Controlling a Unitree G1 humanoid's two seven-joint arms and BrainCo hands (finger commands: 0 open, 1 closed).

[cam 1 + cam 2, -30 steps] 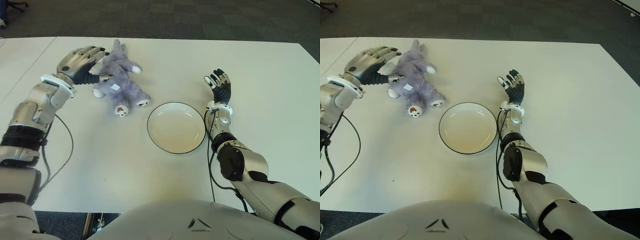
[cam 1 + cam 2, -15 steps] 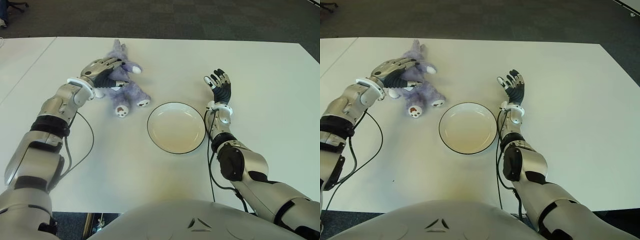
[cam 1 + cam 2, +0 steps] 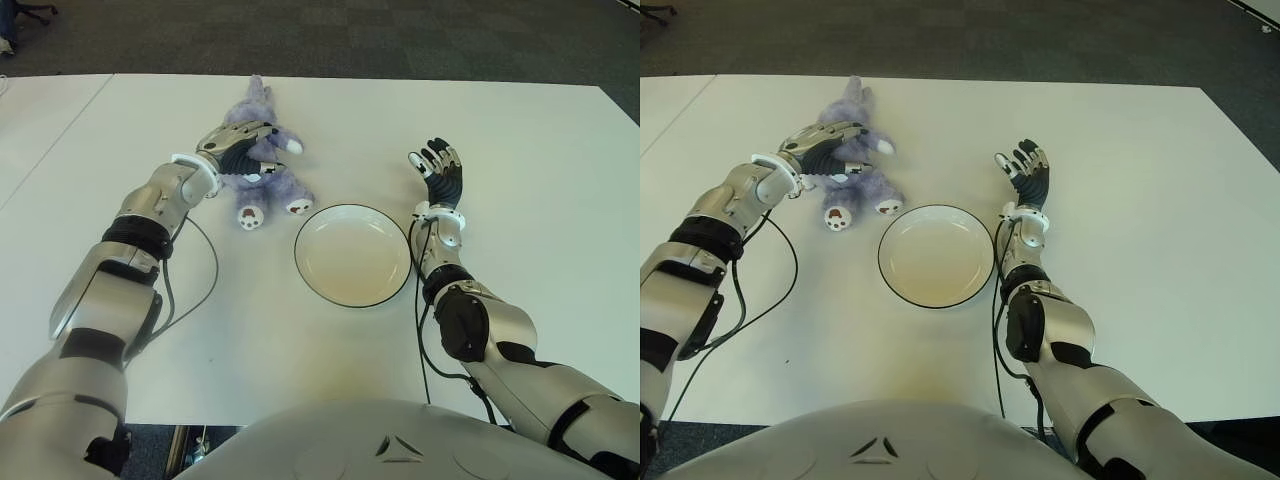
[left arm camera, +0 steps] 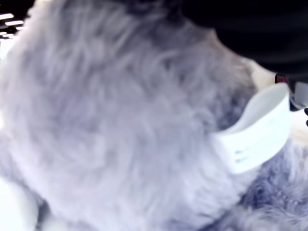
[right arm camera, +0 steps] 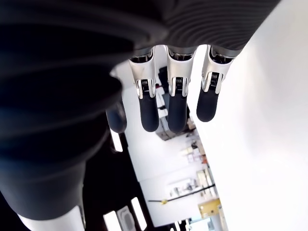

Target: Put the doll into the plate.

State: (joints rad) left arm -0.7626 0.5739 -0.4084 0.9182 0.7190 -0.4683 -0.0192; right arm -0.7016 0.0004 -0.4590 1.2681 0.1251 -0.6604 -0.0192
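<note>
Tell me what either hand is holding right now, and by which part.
The left hand holds nothing; it is open against the purple doll's upper body, on the table left of the plate. The right hand, right of the plate, is open and holds nothing.

Doll (image 3: pixel 262 170) left of plate (image 3: pixel 352 288) — apart

The left robot hand (image 3: pixel 237 143) hides the doll's (image 3: pixel 268 181) middle; its wrist view is blurred fur.
</note>
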